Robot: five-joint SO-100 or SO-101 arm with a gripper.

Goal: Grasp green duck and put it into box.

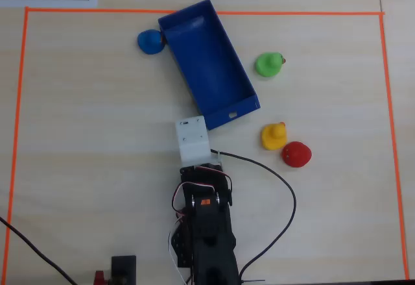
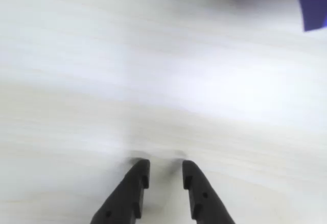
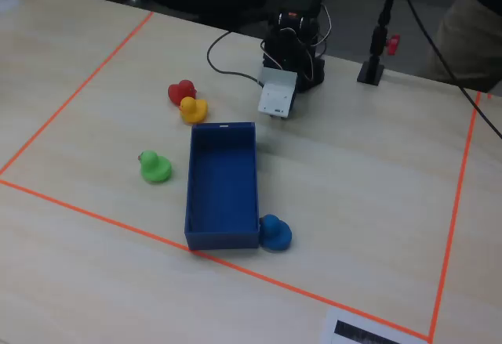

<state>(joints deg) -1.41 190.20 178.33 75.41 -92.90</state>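
The small bright green rubber duck with a rounded body and tiny orange beak point(image 1: 268, 64) looks light, hollow and squashy, with a smooth, probably slippery skin, so my judgement is that it needs only a gentle squeeze and is best taken across the widest part of its body, low down, not by the narrow head where it could pop out. The black two-finger pincer point(image 2: 165, 175) hangs just above the pale wood-grain desk point(image 2: 153, 81), its jaws parted by a narrow gap with nothing between them. No duck shows in the wrist view, only a corner of the long dark blue low-walled plastic box point(image 2: 311, 4) at the upper right. In the overhead view the arm's white wrist block point(image 1: 194, 139) sits just below the near short end of the box point(image 1: 207, 58), and the green duck stands on the desk well apart from the pincer, ahead and off to the right, just beyond the box's right long wall. The small yellow rubber duck point(image 1: 273, 136) and the red rounded toy point(image 1: 296, 154) lie nearer, on the same side
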